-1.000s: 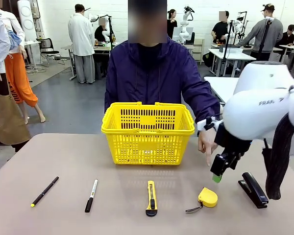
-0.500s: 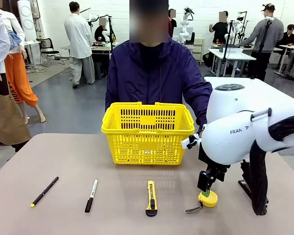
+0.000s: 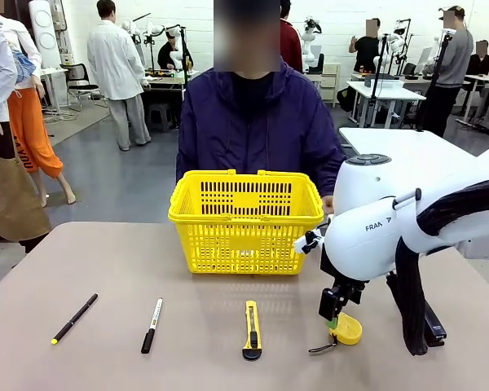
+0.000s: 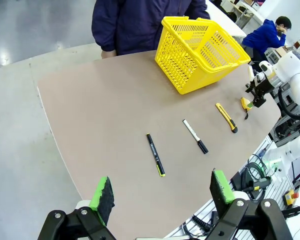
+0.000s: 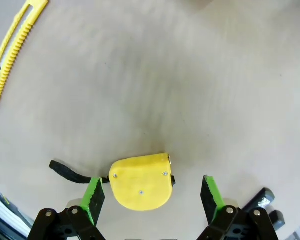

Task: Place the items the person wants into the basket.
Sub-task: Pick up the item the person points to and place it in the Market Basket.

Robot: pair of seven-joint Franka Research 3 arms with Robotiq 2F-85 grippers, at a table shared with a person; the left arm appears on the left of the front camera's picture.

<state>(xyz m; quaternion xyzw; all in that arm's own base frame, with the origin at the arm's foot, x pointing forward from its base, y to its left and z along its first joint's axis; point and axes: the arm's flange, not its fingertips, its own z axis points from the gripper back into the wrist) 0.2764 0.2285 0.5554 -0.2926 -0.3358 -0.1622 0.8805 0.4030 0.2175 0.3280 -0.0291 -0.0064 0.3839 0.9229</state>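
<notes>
On the tabletop's right side, the tape measure (image 5: 141,181) is being straddled by the right claw (image 5: 151,191).
It is lying flat with its strap trailing, between the spread green pads, and neither pad is pressing it yet. A second ago this claw was hanging higher, beside the person's pointing finger; that hand is now pulling back. The tape measure is likely the wanted item, and closing on it comes next. The basket (image 3: 244,244) is waiting well apart, in front of the person (image 3: 253,122). The left claw (image 4: 162,186) is hovering spread and empty.
</notes>
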